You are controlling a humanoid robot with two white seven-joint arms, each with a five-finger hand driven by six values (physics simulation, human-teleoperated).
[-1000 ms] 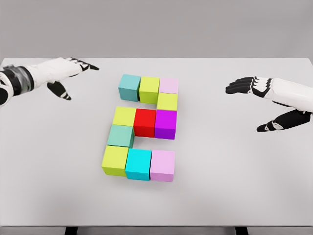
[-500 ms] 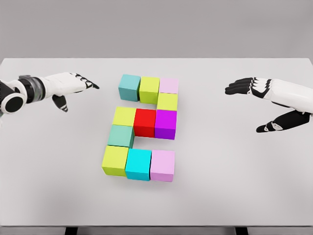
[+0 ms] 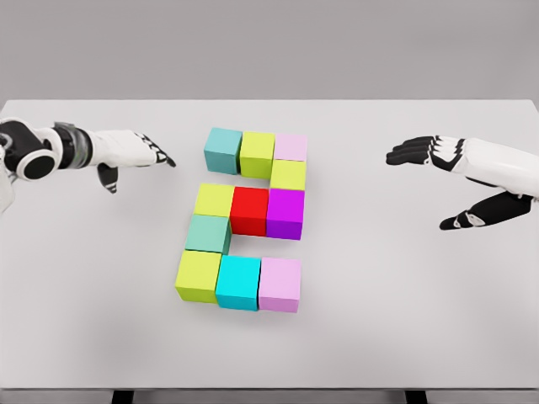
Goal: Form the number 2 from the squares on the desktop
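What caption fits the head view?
Colored cubes form a 2 on the table; left hand and right hand hover open.

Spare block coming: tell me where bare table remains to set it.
Free: the table between the blocks and the right hand, the front strip below the pink cube, and left under the left hand. Crowded: the centre.

Bare table [image 3: 404,286] flanks the block cluster [image 3: 248,220]; only cubes obstruct mid-table.
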